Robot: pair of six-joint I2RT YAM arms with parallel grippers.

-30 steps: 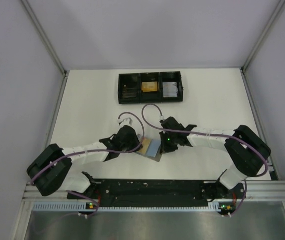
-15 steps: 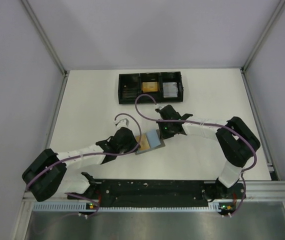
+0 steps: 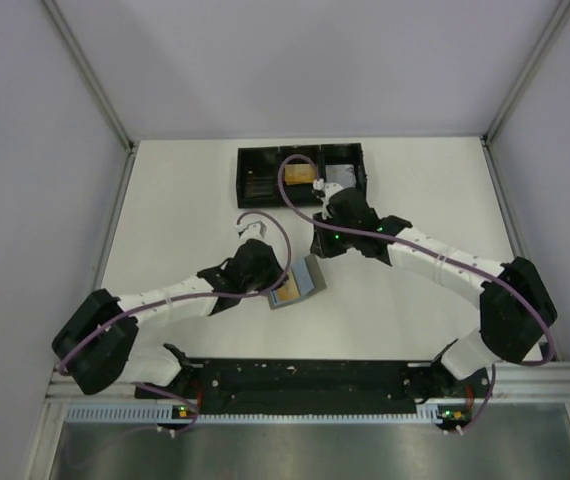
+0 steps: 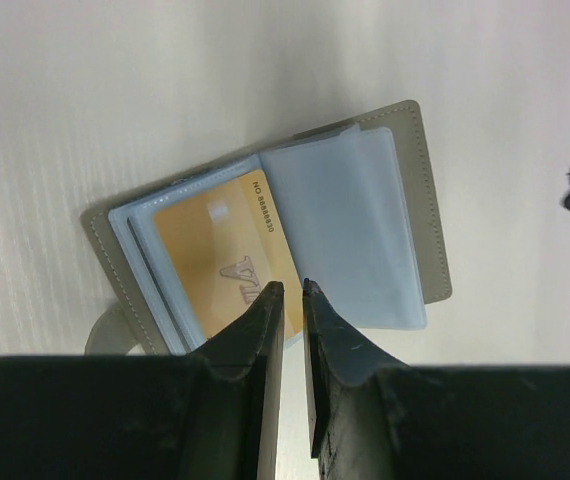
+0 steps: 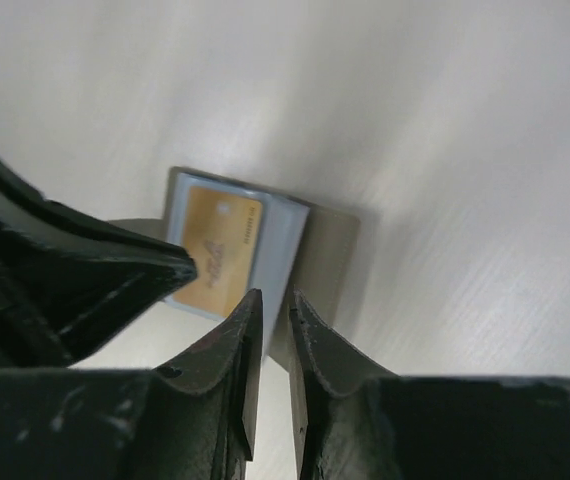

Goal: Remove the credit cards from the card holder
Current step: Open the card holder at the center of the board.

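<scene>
Table (image 3: 165, 220): card holder (image 3: 302, 282) at left hand (image 3: 274, 288).

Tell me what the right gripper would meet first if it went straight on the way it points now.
Probably the card holder, at its pale blue sleeve beside the gold card. The right gripper aims there with nothing between, though depth is unclear.

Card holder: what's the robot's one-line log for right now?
card holder: open | gold card: inside it | left gripper: at holder's edge | right gripper: clear of holder, jaws slightly apart
</scene>
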